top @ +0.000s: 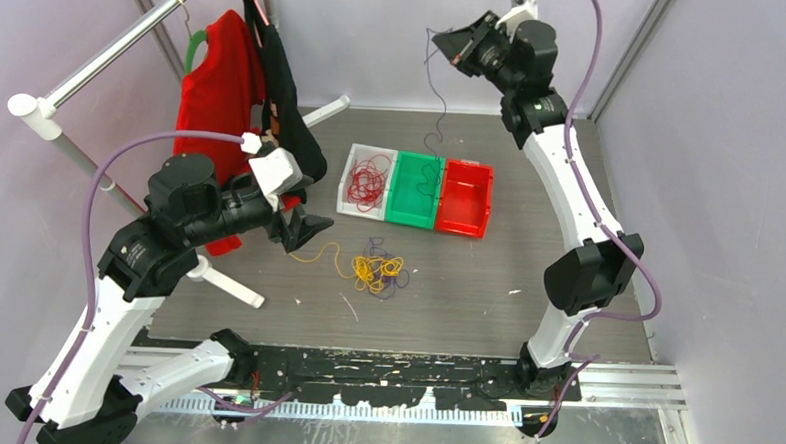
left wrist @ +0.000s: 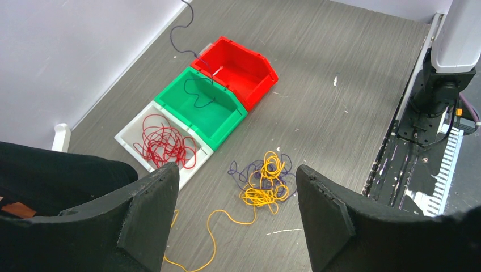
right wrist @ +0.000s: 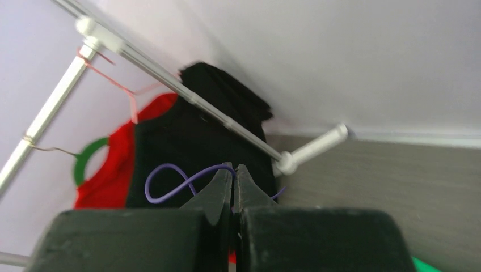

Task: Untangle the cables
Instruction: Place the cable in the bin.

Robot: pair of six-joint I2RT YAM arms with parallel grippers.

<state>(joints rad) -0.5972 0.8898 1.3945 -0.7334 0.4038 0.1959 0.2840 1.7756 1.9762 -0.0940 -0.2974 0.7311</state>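
- Grey bench (top: 528, 258): yellow-purple cables (top: 379, 269) tangled toward near edge.
- Right gripper (top: 467, 47), high over far edge, clenched on purple cable (top: 442, 104).
- Left gripper (top: 303, 233) released.
- Light, limp, I reckon; I'd pinch the loose yellow end (top: 297, 259).

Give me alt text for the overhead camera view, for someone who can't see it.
The right gripper, raised high at the back, pinches a purple cable that dangles into the green bin. The left gripper hangs open near a yellow and purple tangle on the table. Red cables lie in the white bin.
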